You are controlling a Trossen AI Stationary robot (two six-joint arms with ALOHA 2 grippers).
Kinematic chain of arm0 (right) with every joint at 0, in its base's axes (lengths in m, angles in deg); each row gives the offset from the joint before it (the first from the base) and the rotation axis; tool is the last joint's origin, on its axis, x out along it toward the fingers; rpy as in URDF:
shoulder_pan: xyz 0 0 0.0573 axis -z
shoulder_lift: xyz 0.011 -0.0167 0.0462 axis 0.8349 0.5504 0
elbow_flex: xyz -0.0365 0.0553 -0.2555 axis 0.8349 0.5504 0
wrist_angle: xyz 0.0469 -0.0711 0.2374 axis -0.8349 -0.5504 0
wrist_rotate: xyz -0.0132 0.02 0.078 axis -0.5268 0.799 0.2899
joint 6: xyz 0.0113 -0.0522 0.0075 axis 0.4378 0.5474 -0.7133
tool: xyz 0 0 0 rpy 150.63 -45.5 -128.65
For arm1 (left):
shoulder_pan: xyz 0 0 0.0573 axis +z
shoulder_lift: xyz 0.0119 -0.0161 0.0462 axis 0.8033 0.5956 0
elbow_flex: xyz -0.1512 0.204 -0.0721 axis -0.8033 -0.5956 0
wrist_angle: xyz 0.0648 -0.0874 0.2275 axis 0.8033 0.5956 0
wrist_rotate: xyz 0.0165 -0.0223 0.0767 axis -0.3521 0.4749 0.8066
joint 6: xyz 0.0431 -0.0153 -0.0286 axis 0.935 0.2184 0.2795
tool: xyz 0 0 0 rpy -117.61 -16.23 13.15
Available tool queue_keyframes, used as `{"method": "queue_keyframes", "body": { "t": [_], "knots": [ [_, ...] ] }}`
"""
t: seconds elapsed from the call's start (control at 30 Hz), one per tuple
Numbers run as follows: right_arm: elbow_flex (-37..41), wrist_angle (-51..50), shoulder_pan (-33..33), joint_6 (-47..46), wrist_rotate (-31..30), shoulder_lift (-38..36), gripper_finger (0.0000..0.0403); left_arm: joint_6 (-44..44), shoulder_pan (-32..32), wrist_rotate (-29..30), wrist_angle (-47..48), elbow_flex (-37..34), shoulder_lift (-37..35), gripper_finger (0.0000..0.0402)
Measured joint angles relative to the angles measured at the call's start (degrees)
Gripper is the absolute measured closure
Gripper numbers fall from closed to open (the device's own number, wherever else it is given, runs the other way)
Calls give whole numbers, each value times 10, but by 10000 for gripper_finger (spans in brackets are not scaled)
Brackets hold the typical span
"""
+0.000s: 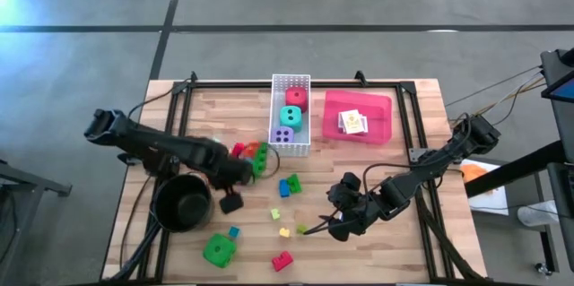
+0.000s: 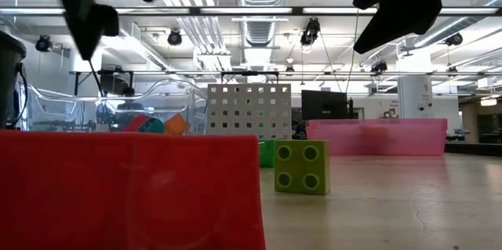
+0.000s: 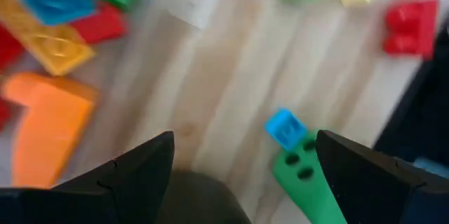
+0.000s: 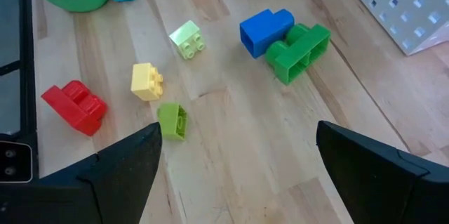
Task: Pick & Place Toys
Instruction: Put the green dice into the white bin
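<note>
Toys lie loose on the wooden table: a green die (image 1: 219, 250), a red brick (image 1: 282, 261), a small blue brick (image 1: 234, 231), a joined blue and green pair (image 4: 284, 38), a yellow brick, a pale green brick and a small green brick (image 4: 172, 121). More bricks (image 1: 252, 152) are piled left of the white basket (image 1: 290, 147), which holds red, teal and purple dice. My left gripper (image 3: 245, 182) hangs open above bare wood near the small blue brick (image 3: 284, 127), pointing steeply down. My right gripper (image 4: 238, 175) stands open over bare wood near the small green brick.
A round black pot (image 1: 182, 202) stands close beside my left arm at the near left. A pink tray (image 1: 377, 125) with card packs sits right of the basket. A black frame runs along the table's edges. Several loose bricks lie between the two grippers.
</note>
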Motion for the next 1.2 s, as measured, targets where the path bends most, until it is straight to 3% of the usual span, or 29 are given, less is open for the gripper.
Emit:
{"method": "queue_keyframes", "body": {
  "t": [0.17,0.5,0.7,0.93,1.07,1.2],
  "knots": [
    [0,0,0,10,0,0,32,0,-86,11,-25,0,5,51],
    [0,0,0,19,0,0,32,1,-218,137,-113,0,7,66],
    [0,0,0,20,0,0,32,7,-247,144,-130,20,31,119],
    [0,0,1,57,-1,0,32,77,-262,130,-113,125,86,195],
    [0,0,0,59,-1,0,32,76,-280,129,-64,182,112,227],
    [0,0,0,59,0,0,32,62,-311,122,-55,196,130,249]
  ]
}}
